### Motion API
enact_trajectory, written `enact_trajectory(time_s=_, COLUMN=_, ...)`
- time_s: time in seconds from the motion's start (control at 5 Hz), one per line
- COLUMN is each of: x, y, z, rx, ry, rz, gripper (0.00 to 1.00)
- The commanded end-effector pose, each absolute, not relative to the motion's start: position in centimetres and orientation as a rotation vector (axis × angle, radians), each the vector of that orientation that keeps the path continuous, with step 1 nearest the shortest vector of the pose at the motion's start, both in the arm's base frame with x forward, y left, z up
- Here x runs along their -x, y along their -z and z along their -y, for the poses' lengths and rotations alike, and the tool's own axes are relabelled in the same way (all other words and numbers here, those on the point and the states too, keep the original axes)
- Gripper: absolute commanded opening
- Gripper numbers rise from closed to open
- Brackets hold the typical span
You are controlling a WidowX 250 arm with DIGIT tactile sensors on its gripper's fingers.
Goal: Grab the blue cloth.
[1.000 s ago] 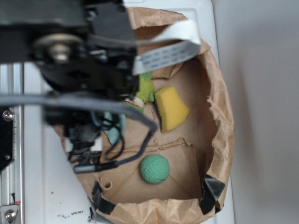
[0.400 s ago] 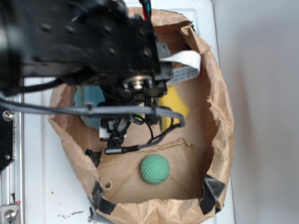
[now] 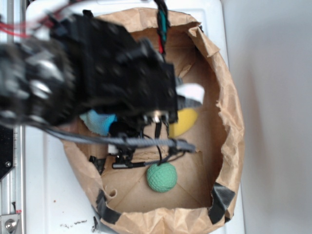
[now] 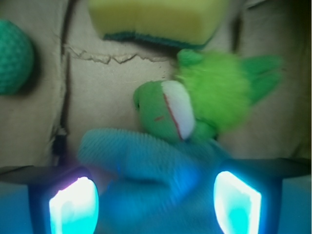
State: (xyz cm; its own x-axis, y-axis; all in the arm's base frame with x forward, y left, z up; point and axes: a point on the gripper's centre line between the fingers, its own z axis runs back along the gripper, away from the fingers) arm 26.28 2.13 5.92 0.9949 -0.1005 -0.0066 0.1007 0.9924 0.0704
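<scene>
Cloth (image 4: 146, 175) sits bunched between my end effector's (image 4: 155, 199) spread pads (image 4: 73, 204), not yet pinched. Plush toy (image 4: 195, 105) touches the cloth just ahead of them, so closing now could, I judge, snag it too.

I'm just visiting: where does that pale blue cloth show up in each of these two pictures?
Exterior: the blue cloth peeks out at left of centre, mostly hidden under the black arm, inside the paper bag.
Wrist: the blue cloth fills the bottom centre, between the gripper fingers.
Shared landmark: the green knitted ball, and the yellow sponge.
</scene>
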Motion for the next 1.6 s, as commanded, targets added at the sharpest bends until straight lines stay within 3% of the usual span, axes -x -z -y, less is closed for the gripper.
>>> enact_trajectory(time_s=0.0, x=-27.8, y=-4.1, z=-0.6, rx=-0.082, ry=0.145, rz=-0.009, gripper=0.0)
enact_trajectory(time_s=0.4, x=-27.6, y=-6.7, z=-0.5, rx=-0.086, ry=0.191, rz=0.071, gripper=0.0)
enact_trajectory(time_s=1.4, x=-27.1, y=-17.7, z=-2.2, rx=0.072, ry=0.107, rz=0.272, gripper=0.0)
